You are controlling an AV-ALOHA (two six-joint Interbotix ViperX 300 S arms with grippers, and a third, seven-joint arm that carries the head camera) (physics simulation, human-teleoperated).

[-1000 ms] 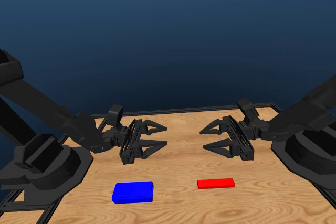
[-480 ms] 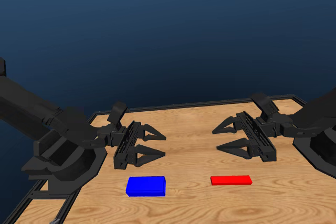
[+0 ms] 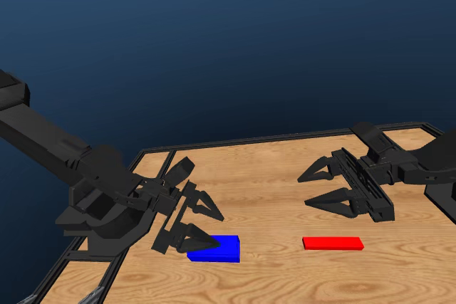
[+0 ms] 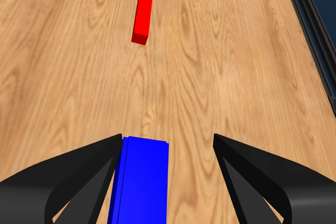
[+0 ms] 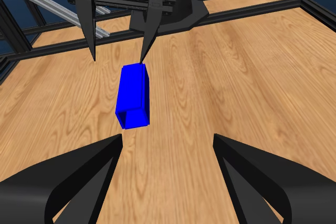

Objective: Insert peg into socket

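Nothing is grasped yet. The left pincer [image 3: 203, 224], open, hovers above the socket [image 3: 217, 248] at 7 o'clock on the counter [image 3: 271, 176]. The right pincer [image 3: 329, 186], open and empty, is not yet above the peg [image 3: 333, 243] at 5 o'clock. Both grasps and the insertion remain.
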